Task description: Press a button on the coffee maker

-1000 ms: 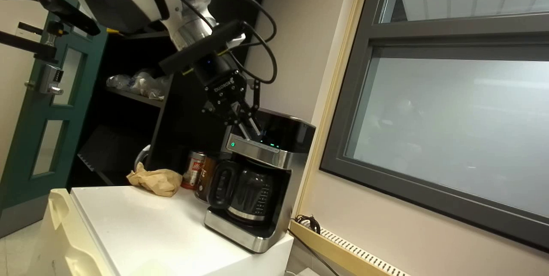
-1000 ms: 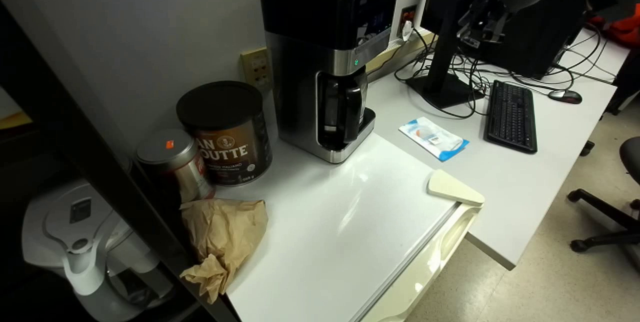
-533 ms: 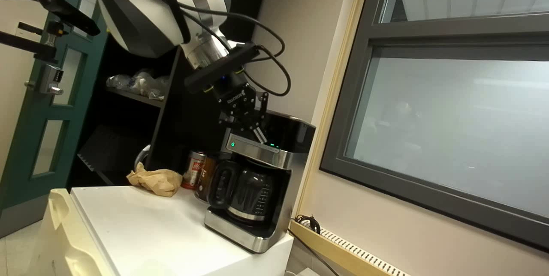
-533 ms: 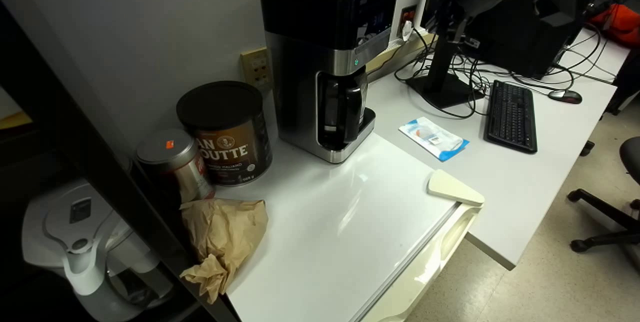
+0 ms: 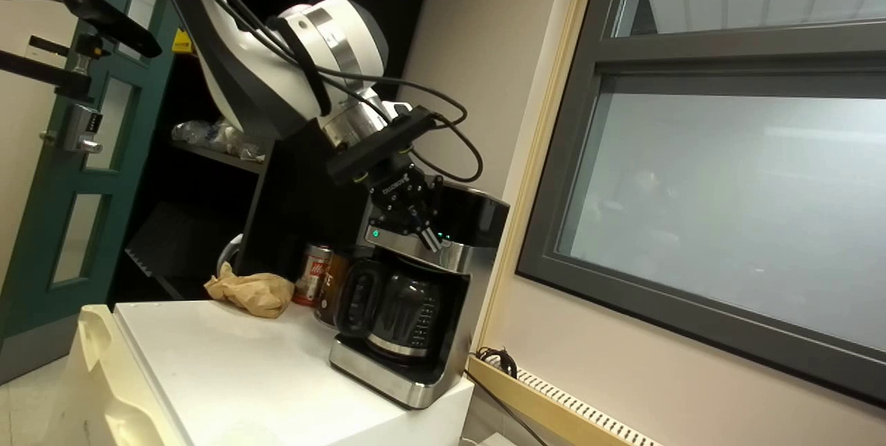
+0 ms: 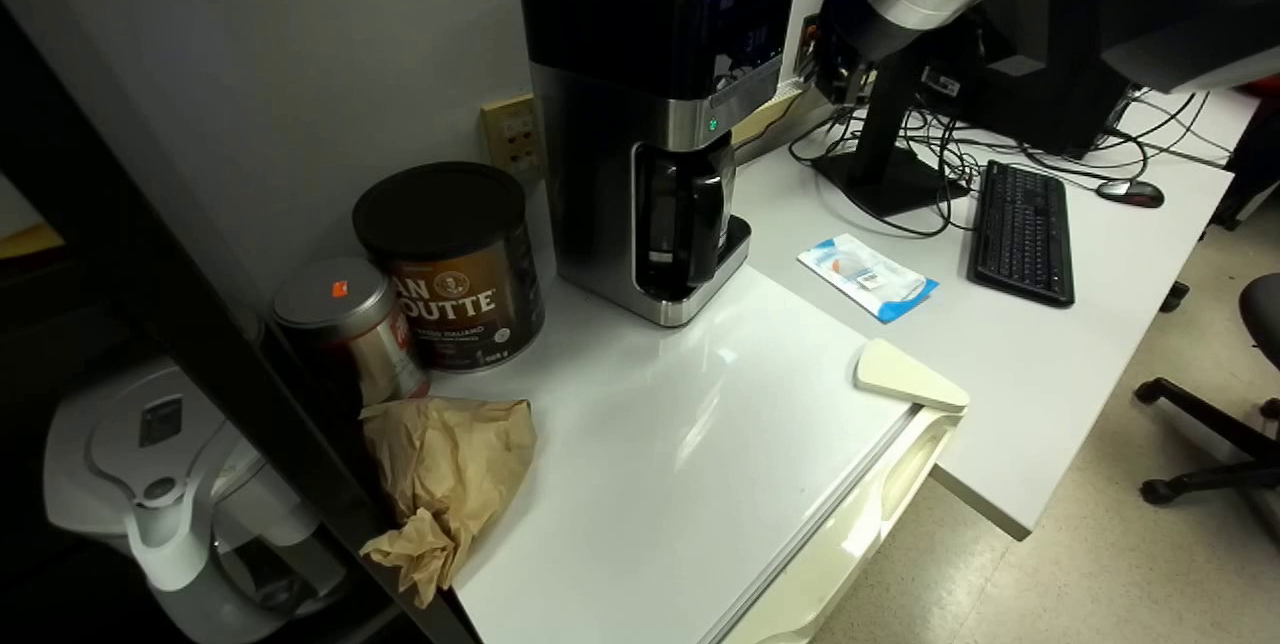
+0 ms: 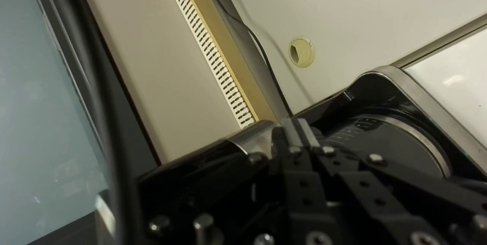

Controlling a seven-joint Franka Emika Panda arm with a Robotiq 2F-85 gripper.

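Nearest me, at the near edge of the white counter (image 6: 610,494), lies a crumpled brown paper bag (image 6: 460,484). Just behind it stands a silver-lidded can (image 6: 370,339), and close beside that a bigger brown tin (image 6: 455,264) with a black lid. Past these, at the counter's far corner, the coffee maker (image 6: 630,94) stands upright, its carafe (image 5: 408,314) seated inside and a green light (image 6: 713,124) glowing on the silver control band (image 6: 690,121). Beyond it the hand (image 5: 431,244) hangs tilted downward before that band, its two fingers (image 7: 292,132) drawn together side by side. There seems to be a gap between fingertips and band, though it's dark there and I couldn't swear to it. Farther off, a desk (image 6: 1000,404) carries a white-and-blue pouch (image 6: 868,276), a black keyboard (image 6: 1020,234) and a mouse (image 6: 1130,193).
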